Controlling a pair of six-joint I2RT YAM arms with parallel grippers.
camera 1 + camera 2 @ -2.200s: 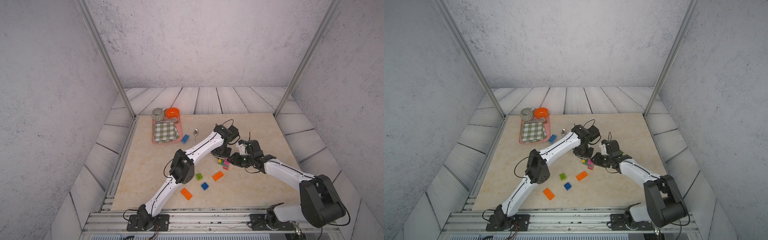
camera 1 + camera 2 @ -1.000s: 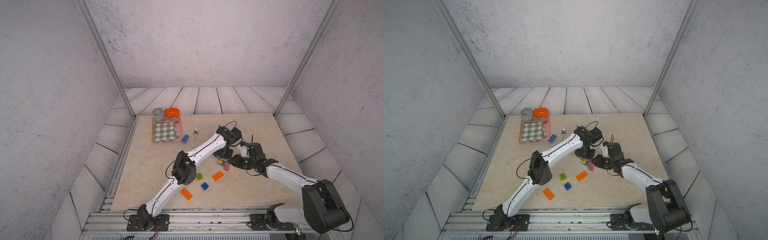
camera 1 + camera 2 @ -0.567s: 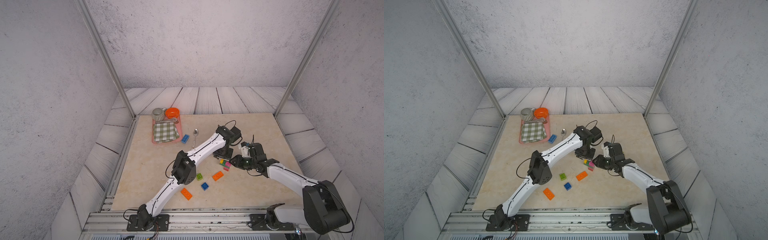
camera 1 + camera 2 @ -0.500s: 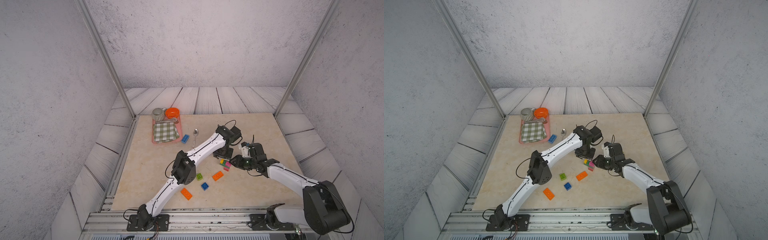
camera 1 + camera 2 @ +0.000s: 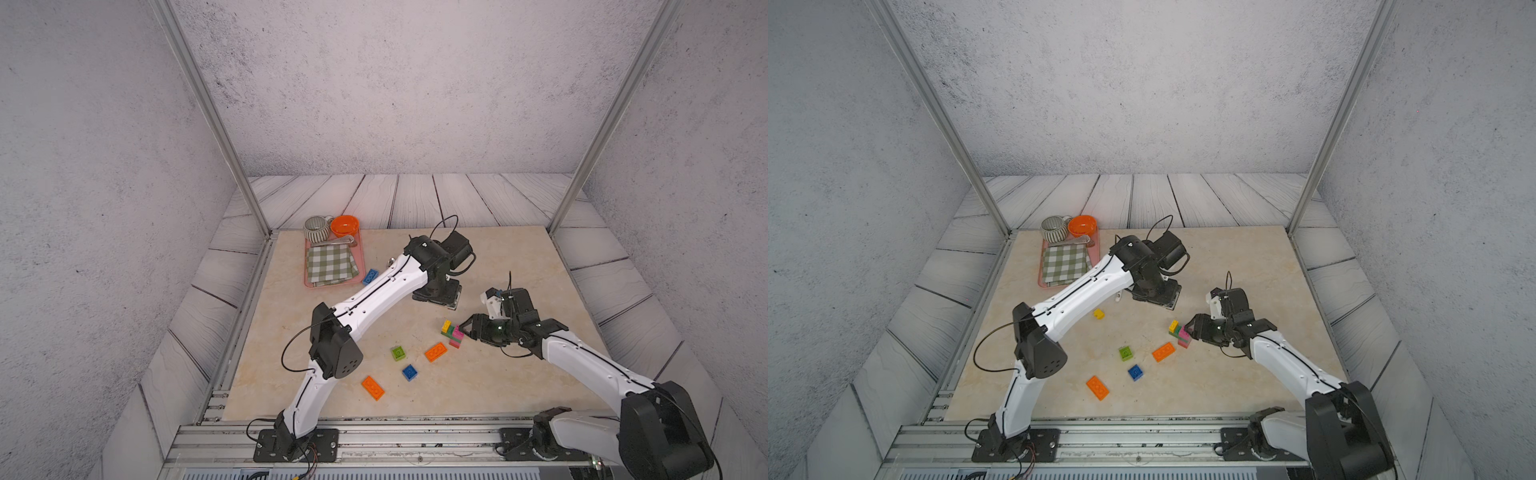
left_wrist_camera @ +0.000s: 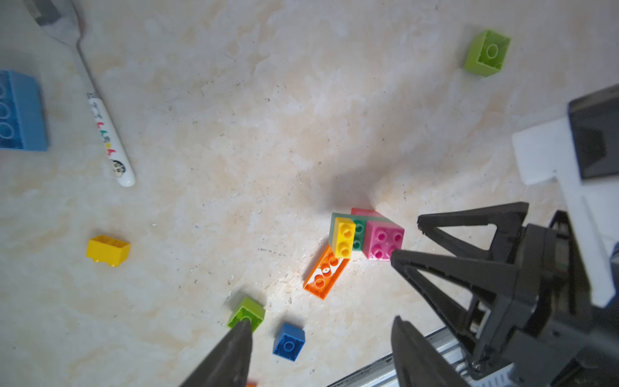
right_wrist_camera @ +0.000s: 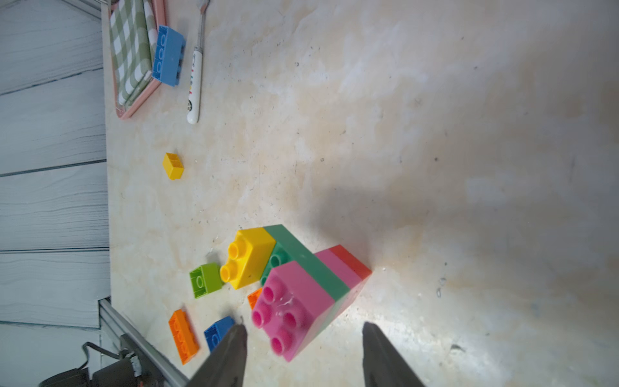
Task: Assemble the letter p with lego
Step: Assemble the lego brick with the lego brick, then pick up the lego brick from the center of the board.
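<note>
The lego stack (image 5: 453, 332) (image 5: 1179, 332) stands on the table: a yellow brick and a pink brick on dark green, with pink and red layers below (image 7: 294, 284) (image 6: 366, 234). My right gripper (image 5: 464, 328) (image 7: 303, 330) is open, its fingers just right of the pink top brick without gripping it. My left gripper (image 5: 436, 296) (image 6: 321, 331) hangs open and empty behind the stack. Loose lego lies in front: an orange oblong (image 5: 435, 351), a lime square (image 5: 398, 353), a blue square (image 5: 409, 372) and a second orange oblong (image 5: 372, 387).
A yellow brick (image 5: 1099, 313) lies under the left forearm. A light blue oblong (image 5: 370, 276) and a spoon (image 6: 100, 117) lie beside the pink tray (image 5: 309, 284), which holds a checked cloth (image 5: 331, 264), a cup (image 5: 316, 227) and an orange bowl (image 5: 345, 225).
Both grippers have gone from shut to open. The left gripper has risen and drawn back from the stack. The stack stands on the table by itself.
</note>
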